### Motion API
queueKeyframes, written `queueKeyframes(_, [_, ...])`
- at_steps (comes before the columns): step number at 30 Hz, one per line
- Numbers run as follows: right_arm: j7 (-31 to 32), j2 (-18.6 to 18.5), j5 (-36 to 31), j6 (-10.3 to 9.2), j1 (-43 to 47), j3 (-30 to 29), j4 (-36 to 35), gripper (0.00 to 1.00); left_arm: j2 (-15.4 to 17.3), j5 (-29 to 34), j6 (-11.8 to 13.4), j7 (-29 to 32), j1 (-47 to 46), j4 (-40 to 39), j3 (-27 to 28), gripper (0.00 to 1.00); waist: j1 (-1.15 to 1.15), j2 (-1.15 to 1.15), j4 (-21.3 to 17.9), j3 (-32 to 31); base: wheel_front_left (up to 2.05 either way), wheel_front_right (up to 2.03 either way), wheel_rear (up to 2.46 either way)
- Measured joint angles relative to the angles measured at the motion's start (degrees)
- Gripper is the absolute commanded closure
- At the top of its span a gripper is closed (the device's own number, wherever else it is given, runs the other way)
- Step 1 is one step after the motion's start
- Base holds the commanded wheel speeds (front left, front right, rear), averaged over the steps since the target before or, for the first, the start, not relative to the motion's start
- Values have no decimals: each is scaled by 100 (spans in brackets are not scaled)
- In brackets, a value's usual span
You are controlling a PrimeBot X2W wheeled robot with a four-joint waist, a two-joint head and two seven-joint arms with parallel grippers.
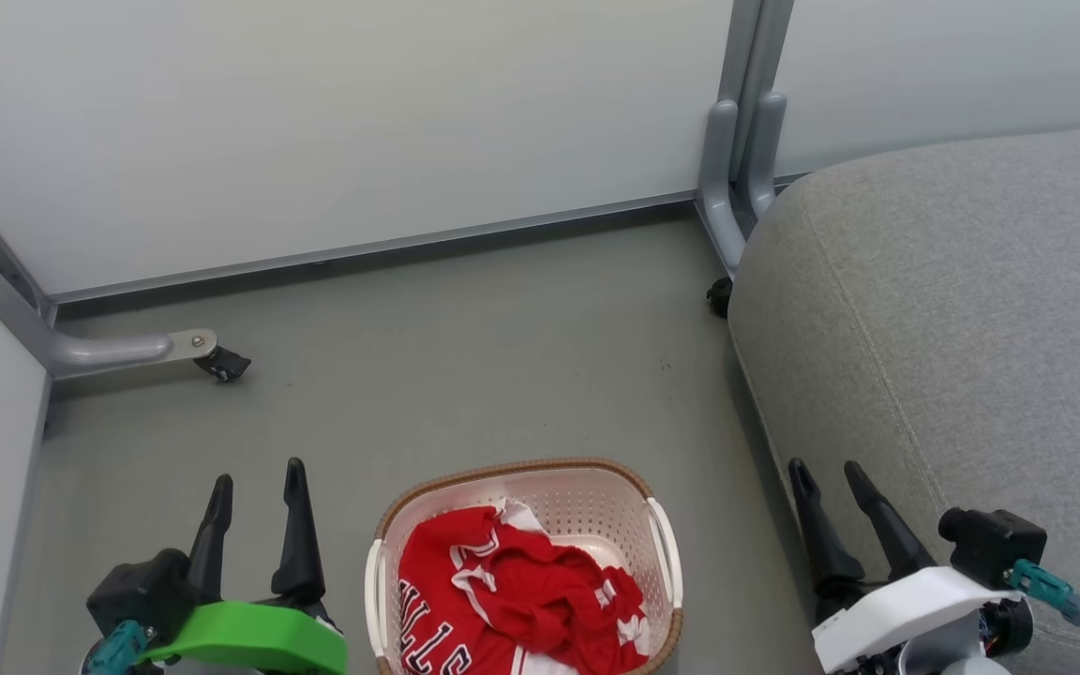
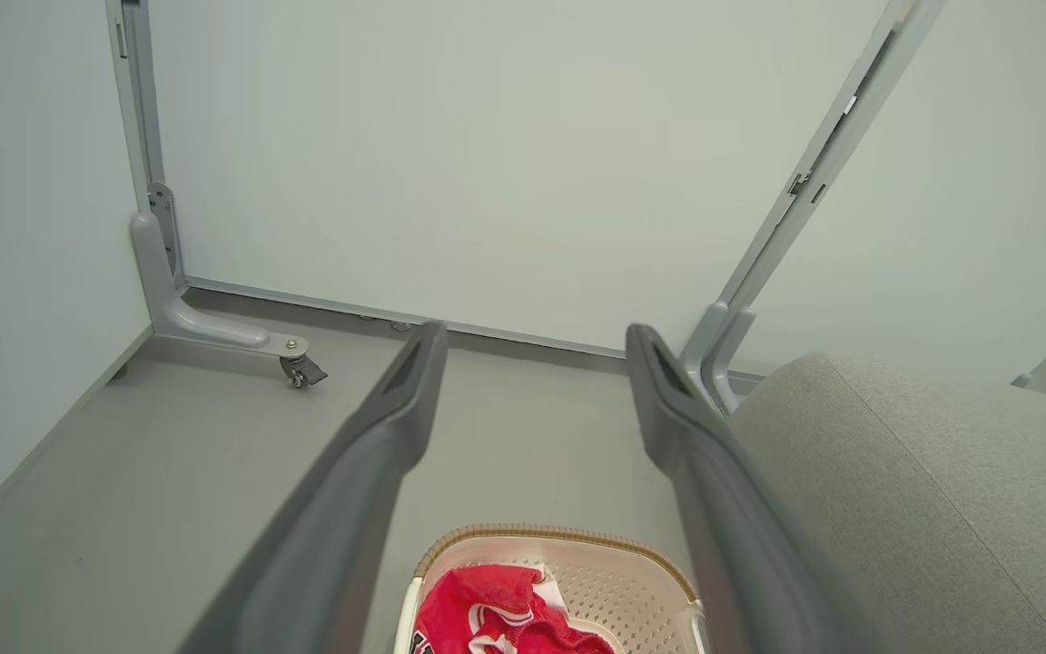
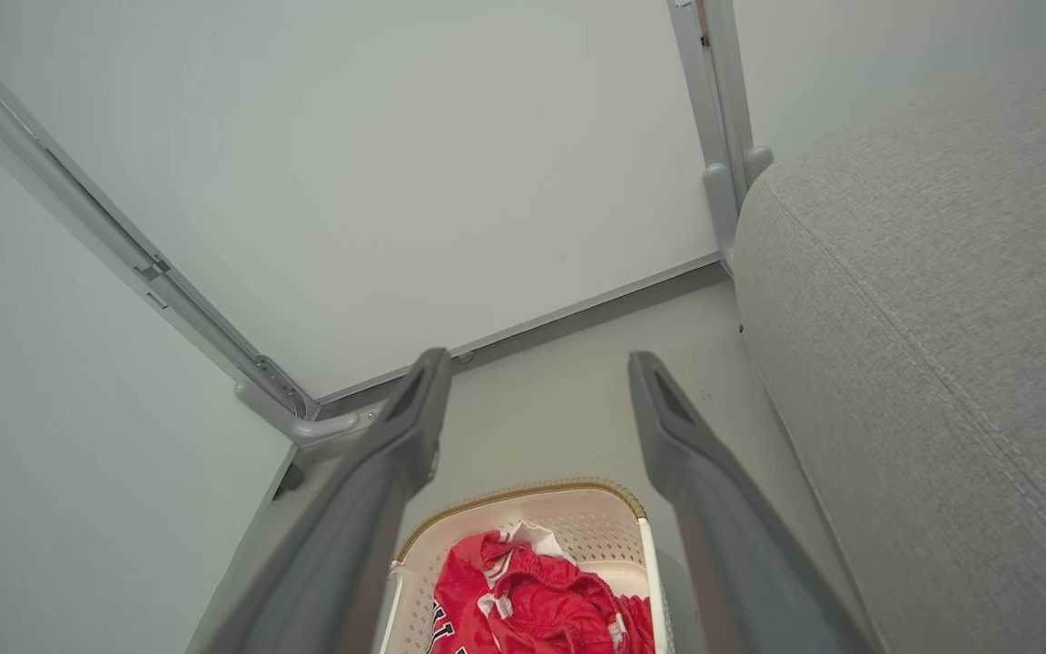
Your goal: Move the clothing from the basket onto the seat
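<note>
Red clothing (image 1: 512, 600) with white trim and dark lettering lies crumpled in the cream basket (image 1: 596, 492) with a brown rim, on the floor at the bottom centre. The grey seat (image 1: 962, 309) rises at the right, beside the basket. My left gripper (image 1: 256, 486) stands open to the left of the basket, nothing between its fingers. My right gripper (image 1: 829, 475) stands open at the seat's front edge, right of the basket. Both wrist views look down past open fingers at the clothing (image 2: 496, 618) (image 3: 532, 599) in the basket (image 2: 614, 572) (image 3: 587, 513) beside the seat (image 2: 895, 490) (image 3: 941, 318).
Pale partition panels (image 1: 334, 122) close off the back and left. Their grey metal feet with castors (image 1: 212, 361) and the post foot (image 1: 737, 187) by the seat stand on the grey floor (image 1: 465, 375), which lies open between basket and wall.
</note>
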Motion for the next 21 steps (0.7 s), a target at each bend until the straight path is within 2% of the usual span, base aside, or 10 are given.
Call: queueKeyframes(21, [-274, -14, -967, 0, 95, 200, -2, 0, 44, 1194, 76, -280, 211, -170, -191, 0, 0, 0, -62, -88, 0, 0, 0])
